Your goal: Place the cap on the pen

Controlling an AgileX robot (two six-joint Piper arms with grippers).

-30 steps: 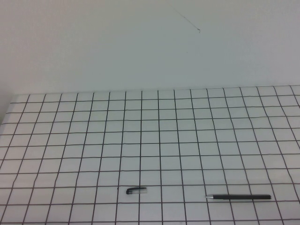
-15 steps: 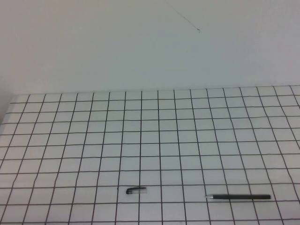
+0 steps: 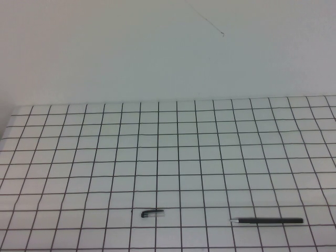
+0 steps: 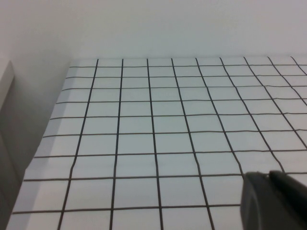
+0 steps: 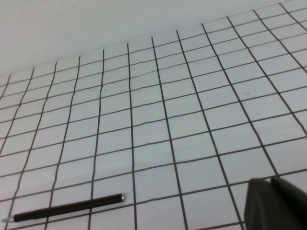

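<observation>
Lying uncapped, pen [image 3: 266, 221]; both pincers [image 4: 273, 201] [image 5: 278, 203] (cropped at corners) pressed together.

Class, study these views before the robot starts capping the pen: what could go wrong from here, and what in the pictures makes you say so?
1. The pen and the cap lie flat and thin on the grid table, so a pinch might slip or roll them.
2. They lie well apart; both arms must bring them together and line up the silvery tip.
3. The left pincer and right pincer are shut and must open first.
</observation>
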